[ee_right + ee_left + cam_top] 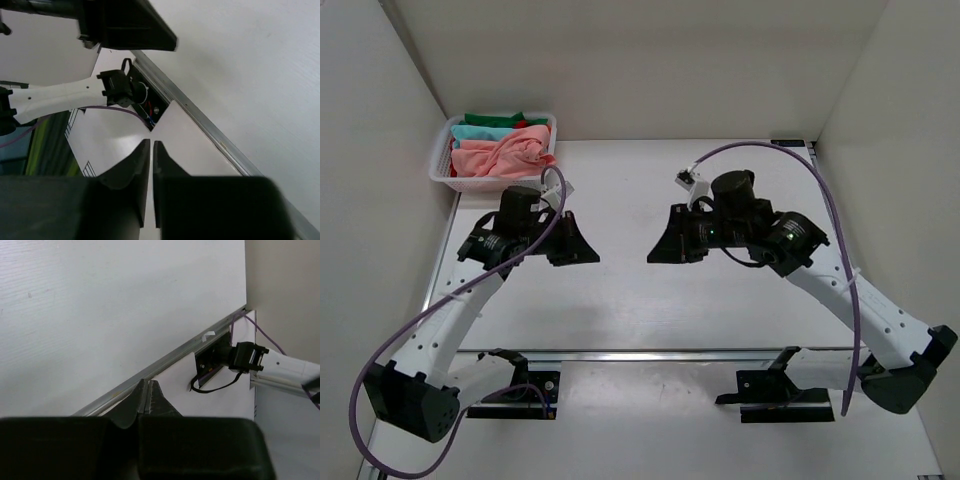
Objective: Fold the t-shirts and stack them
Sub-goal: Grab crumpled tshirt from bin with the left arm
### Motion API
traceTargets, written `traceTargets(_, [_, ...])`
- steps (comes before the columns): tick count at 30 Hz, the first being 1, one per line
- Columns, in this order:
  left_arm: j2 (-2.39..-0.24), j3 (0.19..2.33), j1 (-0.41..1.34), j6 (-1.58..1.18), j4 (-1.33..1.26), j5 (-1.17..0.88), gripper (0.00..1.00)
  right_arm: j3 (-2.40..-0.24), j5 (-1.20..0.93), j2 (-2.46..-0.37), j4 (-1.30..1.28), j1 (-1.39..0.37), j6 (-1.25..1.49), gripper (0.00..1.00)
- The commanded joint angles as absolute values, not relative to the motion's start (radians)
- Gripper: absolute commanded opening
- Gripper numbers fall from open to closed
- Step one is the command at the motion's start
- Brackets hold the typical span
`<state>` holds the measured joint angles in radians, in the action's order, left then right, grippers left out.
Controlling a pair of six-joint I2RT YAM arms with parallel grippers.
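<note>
The t-shirts lie crumpled in a white lattice basket (442, 170) at the table's far left corner. The salmon-pink shirt (505, 155) is on top, with teal (478, 132), green (488, 119) and red (534, 124) cloth behind it. My left gripper (588, 255) hovers over the bare table in front of the basket, jaws pressed together and empty; it also shows in the left wrist view (148, 389). My right gripper (656, 254) faces it from the right, jaws nearly touching and empty, and shows in the right wrist view (151, 149). No shirt shows in either wrist view.
White walls close in the table on the left, back and right. A metal rail (650, 354) runs across near the arm bases. A purple cable (840, 240) loops over the right arm, another (390, 350) along the left arm.
</note>
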<state>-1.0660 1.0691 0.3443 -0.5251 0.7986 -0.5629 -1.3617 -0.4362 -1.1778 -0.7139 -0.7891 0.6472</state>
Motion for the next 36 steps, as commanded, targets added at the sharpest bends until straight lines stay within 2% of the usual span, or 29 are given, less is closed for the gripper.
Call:
traceTargets(1, [-1.089,1.135,0.342,-0.511,0.799,-0.459,0.0,-1.541,-0.463,-1.274,-0.759,-0.818,0.551,0.0])
traceTargets(3, [-1.088,1.144,0.304,-0.538,0.755,-0.421,0.0,-1.559,-0.504,-1.293,-0.788,-0.766,0.508,0.0])
traceTargets(4, [-1.088,1.149,0.273,-0.551,0.721,-0.401,0.1,-1.514,-0.523,-1.284,-0.772,-0.682,0.511,0.0])
traceTargets(6, [-1.1,1.167,0.236,-0.571,0.69,-0.349,0.36,-1.404,-0.682,-1.215,-0.705,-0.517,0.514,0.0])
traceTargets(7, [-1.115,1.187,0.21,-0.574,0.652,-0.339,0.38,-1.319,-0.759,-1.162,-0.64,-0.374,0.54,0.07])
traceTargets(9, [-1.147,1.253,0.184,-0.594,0.62,-0.299,0.44,-1.185,-0.928,-1.062,-0.46,-0.173,0.602,0.61])
traceTargets(10, [-1.175,1.271,0.18,-0.578,0.602,-0.282,0.52,-1.171,-0.977,-1.055,-0.412,-0.078,0.612,0.66])
traceTargets(11, [-1.21,1.31,0.173,-0.56,0.568,-0.235,0.62,-1.214,-0.985,-1.074,-0.446,-0.019,0.563,0.56])
traceTargets(12, [-1.224,1.35,0.184,-0.557,0.542,-0.2,0.66,-1.297,-0.961,-1.119,-0.492,-0.011,0.528,0.16])
traceTargets(13, [-1.258,1.367,0.178,-0.549,0.525,-0.168,0.63,-1.349,-0.874,-1.147,-0.597,-0.002,0.452,0.0])
traceTargets(15, [-1.343,1.477,0.135,-0.549,0.514,-0.138,0.5,-1.504,-0.794,-1.234,-0.688,-0.002,0.345,0.0])
traceTargets(16, [-1.411,1.505,0.123,-0.545,0.52,-0.102,0.38,-1.534,-0.766,-1.256,-0.745,0.02,0.301,0.08])
traceTargets(17, [-1.475,1.572,0.108,-0.531,0.519,-0.075,0.39,-1.576,-0.762,-1.299,-0.77,0.031,0.276,0.23])
traceTargets(18, [-1.536,1.622,0.094,-0.506,0.529,-0.025,0.52,-1.598,-0.749,-1.325,-0.769,0.034,0.265,0.35])
traceTargets(19, [-1.567,1.658,0.092,-0.491,0.54,-0.002,0.66,-1.606,-0.723,-1.336,-0.788,0.02,0.264,0.36])
traceTargets(20, [-1.625,1.707,0.083,-0.465,0.537,0.026,0.74,-1.618,-0.713,-1.344,-0.781,0.005,0.259,0.35])
traceTargets(21, [-1.676,1.762,0.075,-0.431,0.543,0.072,0.74,-1.627,-0.686,-1.357,-0.784,-0.02,0.247,0.39])
traceTargets(22, [-1.702,1.811,0.072,-0.416,0.543,0.104,0.81,-1.629,-0.655,-1.368,-0.802,-0.041,0.244,0.46])
traceTargets(23, [-1.751,1.833,0.072,-0.388,0.551,0.16,0.98,-1.628,-0.629,-1.376,-0.81,-0.069,0.235,0.48])
traceTargets(24, [-1.799,1.873,0.068,-0.367,0.555,0.205,0.99,-1.614,-0.621,-1.393,-0.81,-0.087,0.227,0.51])
traceTargets(27, [-1.903,1.959,0.069,-0.327,0.566,0.271,0.98,-1.576,-0.658,-1.413,-0.781,-0.135,0.258,0.51])
traceTargets(30, [-1.963,1.964,0.068,-0.319,0.525,0.299,0.98,-1.594,-0.666,-1.453,-0.779,-0.176,0.259,0.52])
traceTargets(36, [-2.097,2.019,0.057,-0.321,0.491,0.333,0.99,-1.591,-0.715,-1.48,-0.75,-0.138,0.284,0.52])
